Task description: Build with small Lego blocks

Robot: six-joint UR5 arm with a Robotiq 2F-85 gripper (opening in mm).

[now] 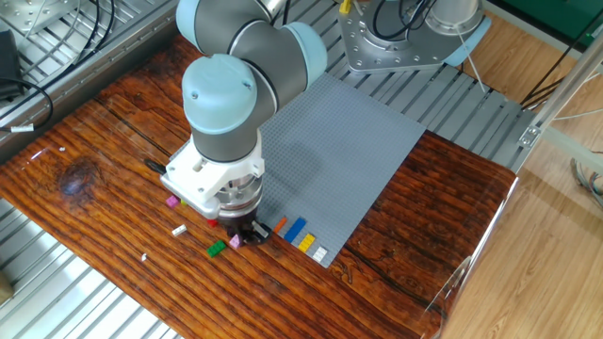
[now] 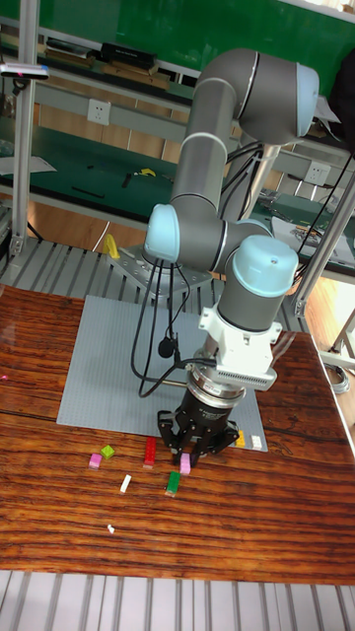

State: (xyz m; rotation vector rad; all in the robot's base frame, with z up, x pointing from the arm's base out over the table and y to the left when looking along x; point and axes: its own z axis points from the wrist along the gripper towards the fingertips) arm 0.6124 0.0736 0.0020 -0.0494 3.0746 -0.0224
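Several small Lego blocks lie loose on the wood table (image 1: 443, 217), lower centre of frame: green block (image 2: 174, 482), pink block (image 2: 184, 463), red block (image 2: 150, 451), white block (image 2: 125, 483), lime block (image 2: 107, 452). Blue, orange, yellow ones sit on the grey baseplate (image 1: 349, 141) edge. My gripper (image 2: 185, 452) is low over the pink block, fingers spread astride it; can't tell if touching.

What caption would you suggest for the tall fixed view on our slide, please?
UR5 gripper lowered over a pink brick among scattered small Lego blocks, beside the grey baseplate.
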